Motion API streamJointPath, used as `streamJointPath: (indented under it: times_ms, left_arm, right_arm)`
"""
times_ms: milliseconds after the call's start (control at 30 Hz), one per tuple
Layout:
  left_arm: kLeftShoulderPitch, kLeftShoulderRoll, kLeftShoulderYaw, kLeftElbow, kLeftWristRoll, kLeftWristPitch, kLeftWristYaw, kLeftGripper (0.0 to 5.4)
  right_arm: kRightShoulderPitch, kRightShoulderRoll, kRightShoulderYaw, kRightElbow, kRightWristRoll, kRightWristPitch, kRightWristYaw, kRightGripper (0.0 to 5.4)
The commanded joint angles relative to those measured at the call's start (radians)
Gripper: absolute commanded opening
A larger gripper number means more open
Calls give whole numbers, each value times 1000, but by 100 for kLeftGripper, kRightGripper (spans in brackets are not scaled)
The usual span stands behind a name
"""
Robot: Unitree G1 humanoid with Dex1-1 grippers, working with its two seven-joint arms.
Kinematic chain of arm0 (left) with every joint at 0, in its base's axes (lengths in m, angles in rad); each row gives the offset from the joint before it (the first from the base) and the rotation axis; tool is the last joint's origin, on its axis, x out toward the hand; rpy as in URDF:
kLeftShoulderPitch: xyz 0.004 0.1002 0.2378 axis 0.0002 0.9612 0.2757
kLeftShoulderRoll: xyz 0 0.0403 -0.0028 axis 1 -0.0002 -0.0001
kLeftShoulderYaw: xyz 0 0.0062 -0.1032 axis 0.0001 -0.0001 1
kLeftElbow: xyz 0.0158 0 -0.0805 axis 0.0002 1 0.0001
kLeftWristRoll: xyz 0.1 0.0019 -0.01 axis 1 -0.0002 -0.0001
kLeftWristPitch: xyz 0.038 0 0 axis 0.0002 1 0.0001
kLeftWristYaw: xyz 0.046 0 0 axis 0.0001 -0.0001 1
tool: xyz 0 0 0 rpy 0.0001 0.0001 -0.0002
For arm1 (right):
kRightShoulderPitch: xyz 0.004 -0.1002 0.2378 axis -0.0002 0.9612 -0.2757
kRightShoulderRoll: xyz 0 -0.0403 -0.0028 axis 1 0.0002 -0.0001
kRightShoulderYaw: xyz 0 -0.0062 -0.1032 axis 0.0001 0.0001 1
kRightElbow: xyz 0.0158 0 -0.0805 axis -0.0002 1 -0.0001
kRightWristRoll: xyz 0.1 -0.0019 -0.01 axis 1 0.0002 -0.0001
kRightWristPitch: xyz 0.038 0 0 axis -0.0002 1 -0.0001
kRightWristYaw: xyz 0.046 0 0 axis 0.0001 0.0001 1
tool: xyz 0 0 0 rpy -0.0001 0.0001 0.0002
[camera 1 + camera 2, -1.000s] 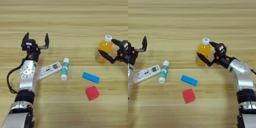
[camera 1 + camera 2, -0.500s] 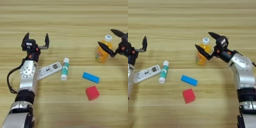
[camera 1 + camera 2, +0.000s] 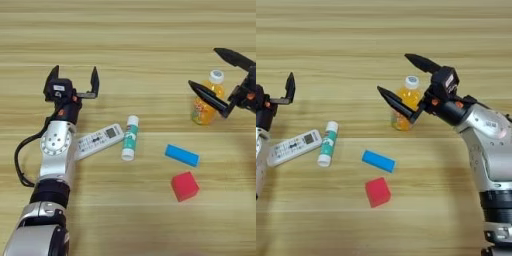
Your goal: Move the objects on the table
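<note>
The orange-juice bottle (image 3: 405, 103) stands upright on the wooden table (image 3: 128, 30), right of centre. My right gripper (image 3: 392, 72) is open wide, with one black finger (image 3: 398, 103) crossing in front of the bottle and the other above its white cap. My left gripper (image 3: 73, 82) is open at the left with nothing between its fingers. Just below it, the white remote control (image 3: 98, 141) lies beside the left forearm. The white-and-green glue stick (image 3: 129, 137) lies to the right of the remote. The flat blue block (image 3: 181, 155) and the red cube (image 3: 185, 186) sit in front of the bottle.
My left arm (image 3: 54, 165) stretches along the left side, up from the bottom edge, with a black cable looping beside it. My right arm (image 3: 491, 155) comes up the right side.
My right gripper, at first open around the bottle, has lifted off it. The bottle stays upright in about the same spot. The left arm has not moved.
</note>
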Motion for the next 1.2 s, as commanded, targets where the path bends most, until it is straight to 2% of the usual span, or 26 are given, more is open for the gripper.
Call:
streamJointPath:
  times_ms: [33, 167, 300, 467, 667, 833, 1033, 1200]
  left_arm:
    - [6, 10, -8, -20, 5, 15, -16, 540]
    - [12, 11, -9, -42, -9, 43, -35, 540]
    - [33, 22, -27, -87, -5, 97, -68, 540]
    - [72, 49, -49, -172, -24, 174, -139, 540]
    - [141, 113, -70, -296, -87, 293, -300, 540]
    - [193, 200, -69, -375, -154, 369, -451, 540]
    - [253, 270, -80, -420, -167, 388, -561, 540]
    - [291, 313, -91, -444, -161, 392, -631, 540]
  right_arm:
    - [42, -12, 38, -21, 31, 38, 57, 535]
    - [89, -23, 81, 24, 37, 54, 146, 535]
    - [90, -10, 89, 122, 31, 50, 177, 535]
    - [82, 4, 90, 204, 30, 38, 205, 535]
    - [79, 12, 98, 270, 18, 23, 244, 535]
    - [81, 24, 106, 296, -2, -1, 245, 535]
    - [93, 35, 119, 296, -27, -22, 243, 535]
    - [113, 42, 128, 275, -33, -32, 242, 535]
